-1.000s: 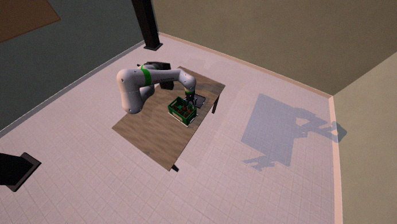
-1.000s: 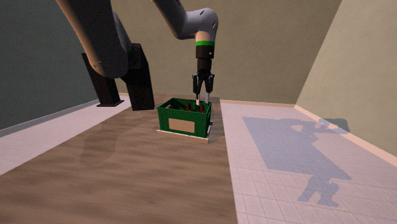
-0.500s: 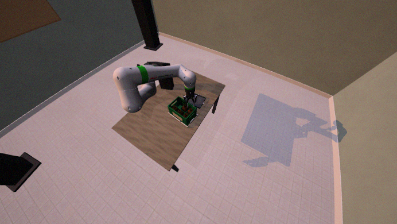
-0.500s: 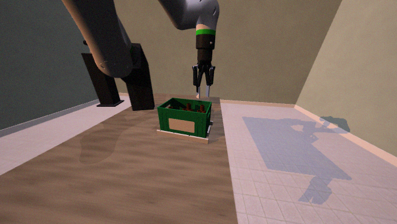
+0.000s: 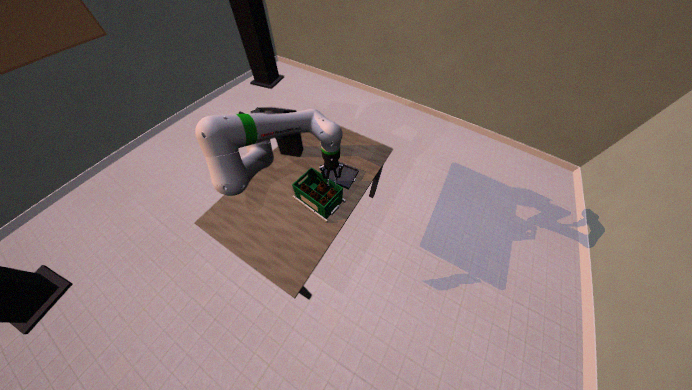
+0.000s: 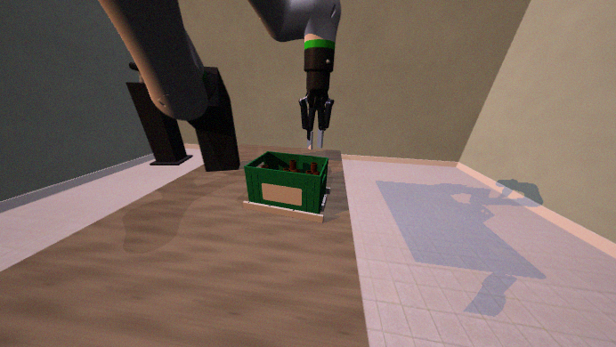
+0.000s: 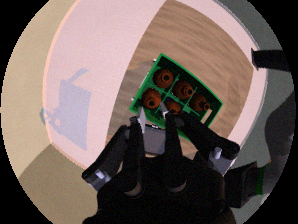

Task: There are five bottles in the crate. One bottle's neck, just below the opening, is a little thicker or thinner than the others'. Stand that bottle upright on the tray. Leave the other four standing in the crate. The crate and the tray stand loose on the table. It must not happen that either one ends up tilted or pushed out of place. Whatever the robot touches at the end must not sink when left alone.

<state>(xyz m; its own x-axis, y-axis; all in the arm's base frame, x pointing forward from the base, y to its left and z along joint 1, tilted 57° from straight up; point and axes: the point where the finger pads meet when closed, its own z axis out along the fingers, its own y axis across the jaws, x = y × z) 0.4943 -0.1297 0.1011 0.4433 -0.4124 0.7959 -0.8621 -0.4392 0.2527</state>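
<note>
The green crate (image 6: 287,183) stands on the wooden table, with several brown bottles (image 6: 293,165) upright in its cells. The wrist view looks down on their round tops (image 7: 174,95) inside the crate (image 7: 178,96). My gripper (image 6: 316,142) hangs above the crate's far right side, clear of the bottle tops. Its fingers are drawn close together with nothing between them. In the top view the gripper (image 5: 330,174) is over the far edge of the crate (image 5: 315,189). The dark flat tray (image 5: 349,175) lies just beyond the crate and looks bare.
The crate rests on a pale flat board (image 6: 283,211) near the table's right edge. The robot's dark base (image 6: 218,120) stands at the back left of the table. A dark pillar (image 5: 256,42) rises from the floor behind.
</note>
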